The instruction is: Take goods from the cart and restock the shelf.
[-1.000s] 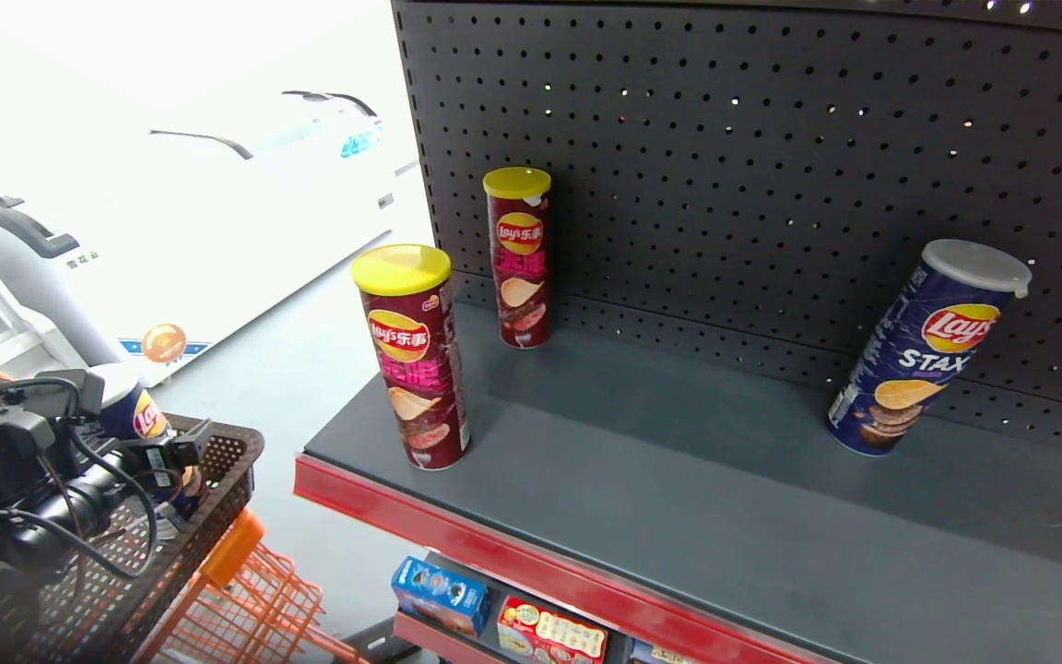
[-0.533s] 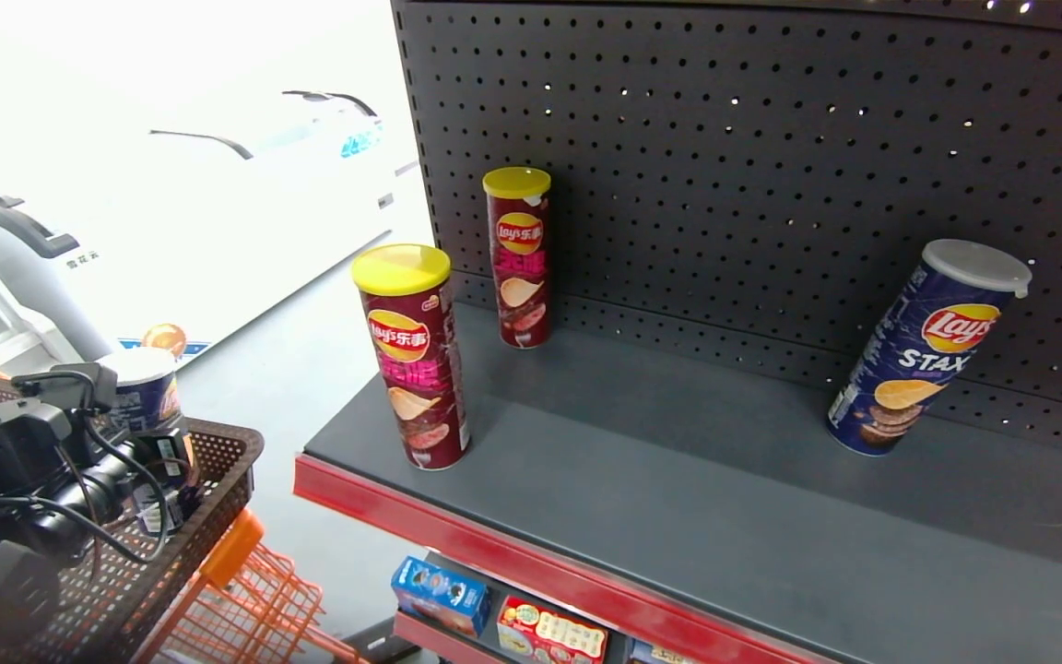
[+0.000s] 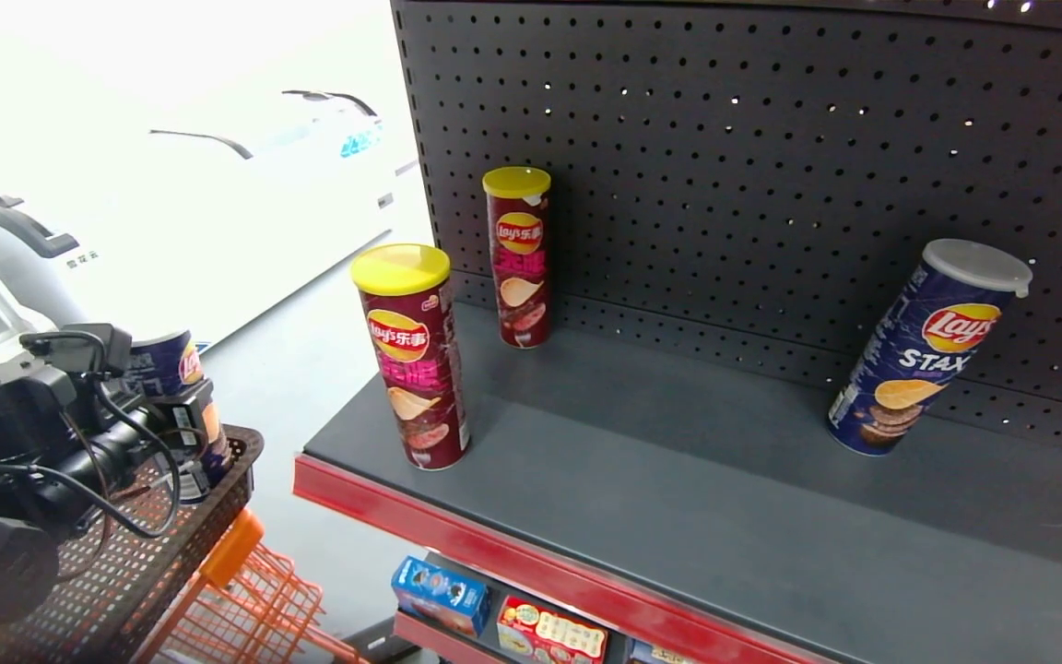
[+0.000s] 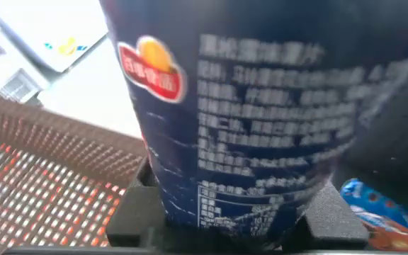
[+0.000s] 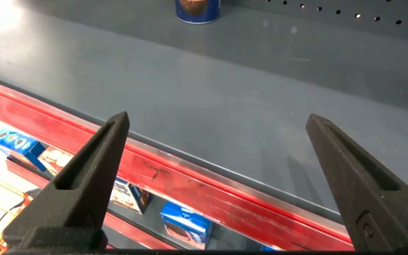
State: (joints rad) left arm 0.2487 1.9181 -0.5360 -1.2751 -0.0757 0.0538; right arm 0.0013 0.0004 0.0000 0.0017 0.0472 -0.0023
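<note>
Held can: dark blue chip can (image 3: 168, 365), upright, at the robot's left over the basket, well apart from the shelf. Base is hidden behind the gripper, so it's prob. clear of the basket floor but I can't be sure.
L gripper (image 3: 188, 417): pinching the held can's lower half, one finger on each side; the wrist view has the can's print side (image 4: 246, 127) right up against the lens.
Basket: brown perforated basket (image 3: 218, 503), sitting on top of the orange wire cart (image 3: 264, 599), just left of the shelf's corner.
Shelf: grey shelf (image 3: 678, 498) w/ red front strip, black pegboard (image 3: 771, 138) behind.
Stock on shelf: front maroon can (image 3: 411, 355) w/ yellow lid near the left front edge; rear maroon can (image 3: 518, 256) at the pegboard; leaning blue can (image 3: 927, 350) far right, tilted, its lid end at the pegboard.
R gripper (image 5: 218, 124): fingers spread wide, nothing between them, hanging above the shelf's front strip.
Lower tier: small boxes (image 3: 439, 595) below the strip.
</note>
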